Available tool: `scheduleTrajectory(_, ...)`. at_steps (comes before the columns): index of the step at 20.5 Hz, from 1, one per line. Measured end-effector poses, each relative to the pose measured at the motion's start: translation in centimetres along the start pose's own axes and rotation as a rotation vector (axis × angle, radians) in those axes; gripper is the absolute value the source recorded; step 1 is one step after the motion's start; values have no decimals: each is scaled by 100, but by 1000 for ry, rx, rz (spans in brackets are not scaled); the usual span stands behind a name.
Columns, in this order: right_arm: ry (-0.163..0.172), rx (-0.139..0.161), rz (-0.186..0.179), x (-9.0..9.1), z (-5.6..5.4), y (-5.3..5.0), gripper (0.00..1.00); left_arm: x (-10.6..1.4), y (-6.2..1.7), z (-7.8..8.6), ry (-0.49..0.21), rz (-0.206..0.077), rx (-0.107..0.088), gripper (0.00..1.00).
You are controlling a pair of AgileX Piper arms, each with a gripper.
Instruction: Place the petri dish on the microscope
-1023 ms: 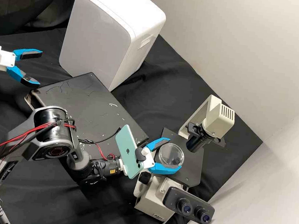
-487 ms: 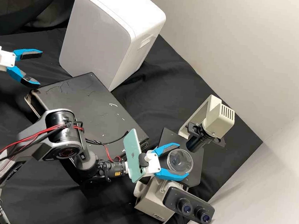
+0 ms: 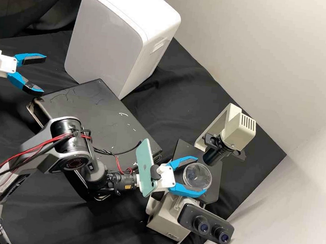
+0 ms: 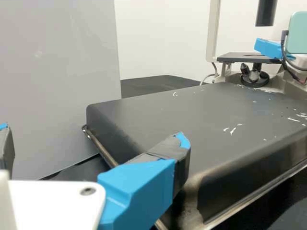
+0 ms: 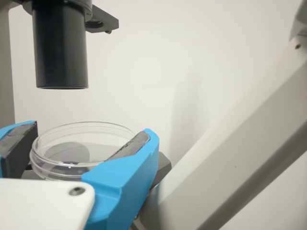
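Right tool [image 3: 200, 175]: blue fingers closed on the rim of the clear round plastic petri dish [image 3: 198, 173]. It holds the dish level over the black stage plate [image 3: 186, 148] of the beige microscope [image 3: 167, 213], under the black lens barrel [image 3: 212, 157], likely to centre it. Contact with the stage is unclear. The dish is shallow, transparent and apparently empty. Left tool [image 3: 42, 74] is agape and empty, well apart.

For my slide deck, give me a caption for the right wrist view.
Right gripper holds a clear petri dish beneath the microscope's black tube.

High view slants down on bench [image 3: 198, 90]; wrist views close, low; microscope [image 3: 177, 213] shared.
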Motion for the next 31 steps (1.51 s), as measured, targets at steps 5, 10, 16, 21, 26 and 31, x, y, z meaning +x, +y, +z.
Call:
scheduleTrajectory(5,-7,-2,11,-2,-12,-23,0,0,-3,11,-6,-1,1,100)
scheduleTrajectory(10,-6,-1,11,-3,-14,-24,100,0,-3,11,-6,-1,1,100)
scheduleTrajectory(16,-6,-8,10,-4,-19,-30,100,0,-3,11,-6,-1,1,100)
scheduleTrajectory(21,-1,-10,3,-4,-23,-37,100,0,-3,11,-6,-1,1,100)
scheduleTrajectory(26,12,-16,-7,-2,-33,-34,100,0,-3,11,-6,-1,1,100)
scheduleTrajectory(31,79,-52,-96,-95,-74,-21,100,0,-3,11,-6,-1,1,100)
